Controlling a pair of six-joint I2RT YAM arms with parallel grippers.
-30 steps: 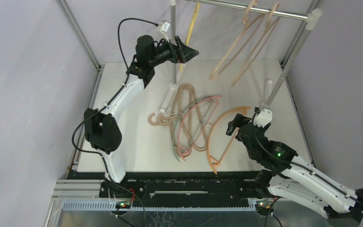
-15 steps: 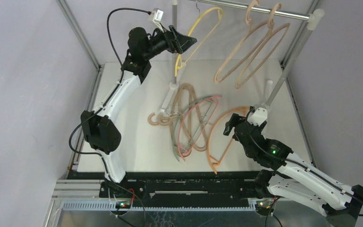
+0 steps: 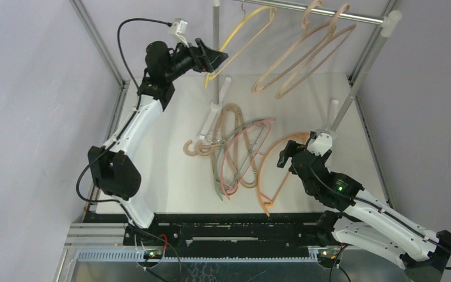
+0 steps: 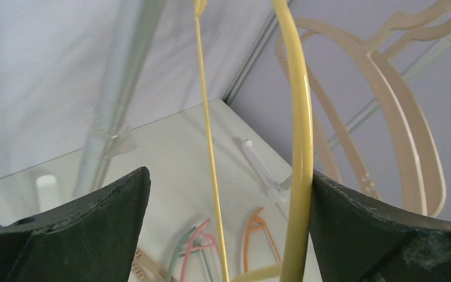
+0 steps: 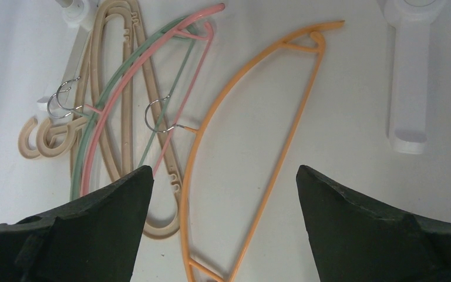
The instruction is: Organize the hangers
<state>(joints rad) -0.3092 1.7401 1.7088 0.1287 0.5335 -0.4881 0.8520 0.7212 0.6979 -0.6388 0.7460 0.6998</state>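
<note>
A yellow hanger (image 3: 241,32) hangs by its hook from the silver rail (image 3: 352,16). Its lower end lies between the wide-apart fingers of my raised left gripper (image 3: 214,59), which is open. In the left wrist view the hanger's thick arm (image 4: 296,147) rests against the right finger. Two beige hangers (image 3: 305,56) hang further right on the rail. On the table lie more beige hangers (image 3: 229,117), a pink one (image 5: 199,16) and an orange one (image 3: 260,176). My right gripper (image 3: 285,157) hovers open over the orange hanger (image 5: 283,147).
The rail stands on two upright posts with white feet, one (image 3: 215,35) beside my left gripper and one (image 3: 332,120) just behind my right gripper. Grey walls close in on both sides.
My left arm has drawn back to the left. The yellow hanger has turned from edge-on to broadside, and the hanging beige hangers have swung. The right gripper has shifted only slightly.
</note>
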